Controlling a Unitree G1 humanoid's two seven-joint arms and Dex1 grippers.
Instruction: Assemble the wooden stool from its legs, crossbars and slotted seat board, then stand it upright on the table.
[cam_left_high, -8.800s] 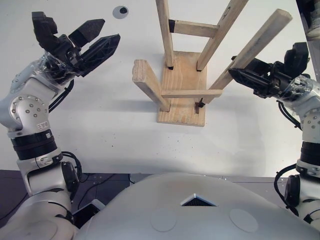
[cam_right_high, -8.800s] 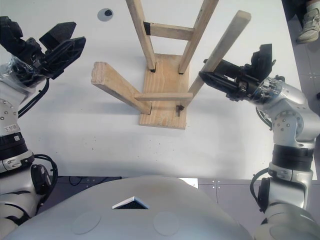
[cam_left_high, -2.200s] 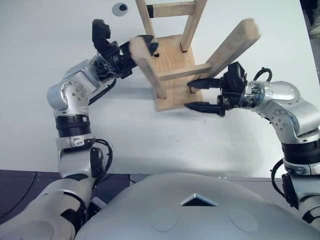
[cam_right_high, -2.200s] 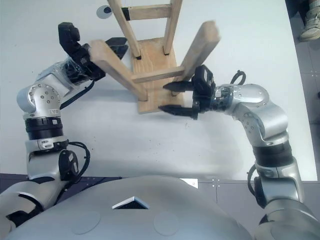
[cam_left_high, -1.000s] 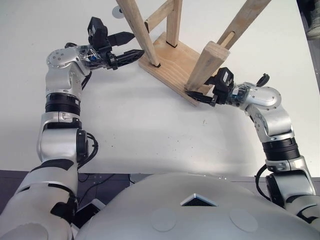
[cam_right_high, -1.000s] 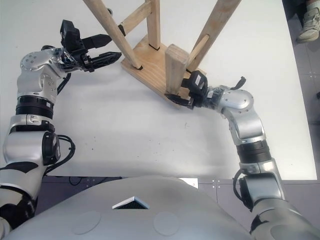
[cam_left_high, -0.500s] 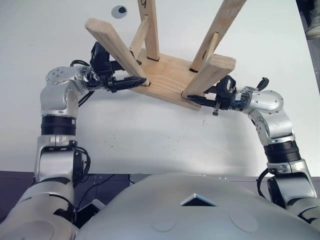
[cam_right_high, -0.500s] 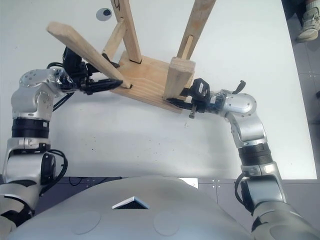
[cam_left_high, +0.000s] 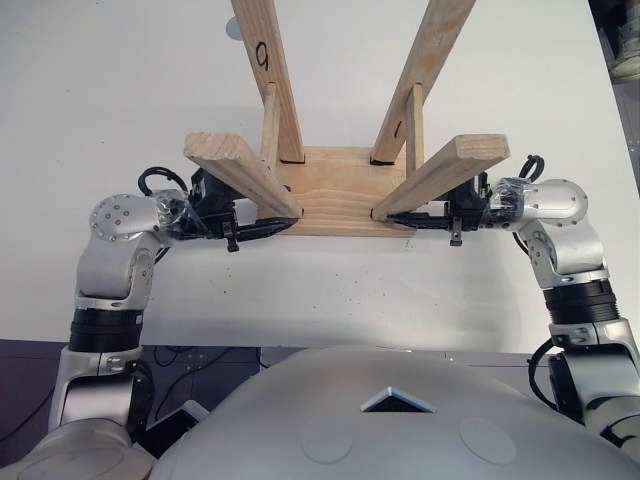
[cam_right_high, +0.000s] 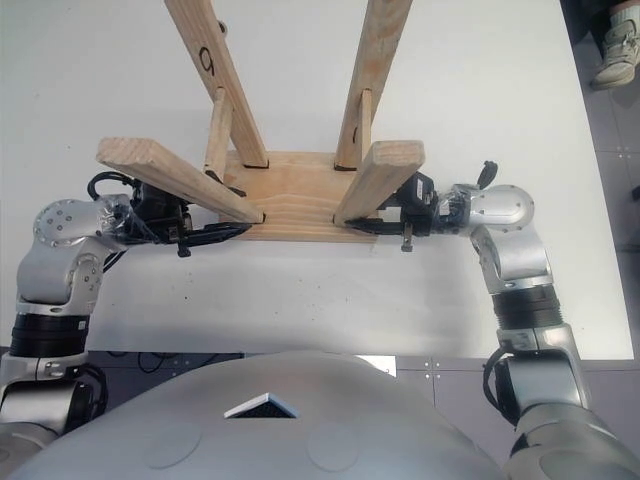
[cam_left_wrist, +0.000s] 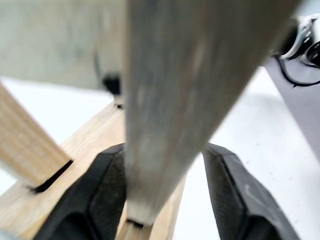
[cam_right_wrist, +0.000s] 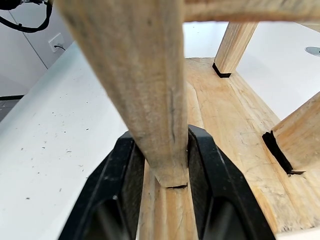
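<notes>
The white table (cam_left_high: 100, 100) carries the pale wooden stool (cam_left_high: 330, 175) near its near edge, upside down. The flat slotted seat board (cam_left_high: 335, 212) is lowest and the square legs point up; I cannot tell if the board touches the surface. The left gripper (cam_left_high: 280, 222) is closing on the base of the near left leg (cam_left_high: 240, 172). The right gripper (cam_left_high: 390, 218) pinches the near right leg (cam_left_high: 440, 175) at its base. This is probably for turning the stool upright.

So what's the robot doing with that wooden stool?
The robot has the stool in its right hand. It is upside down, seat board at the bottom, legs sticking up. The left hand is closing on the near left leg right by the seat board, and the right hand pinches the near right leg by the board too. The stool isn't standing on its legs yet.
</notes>
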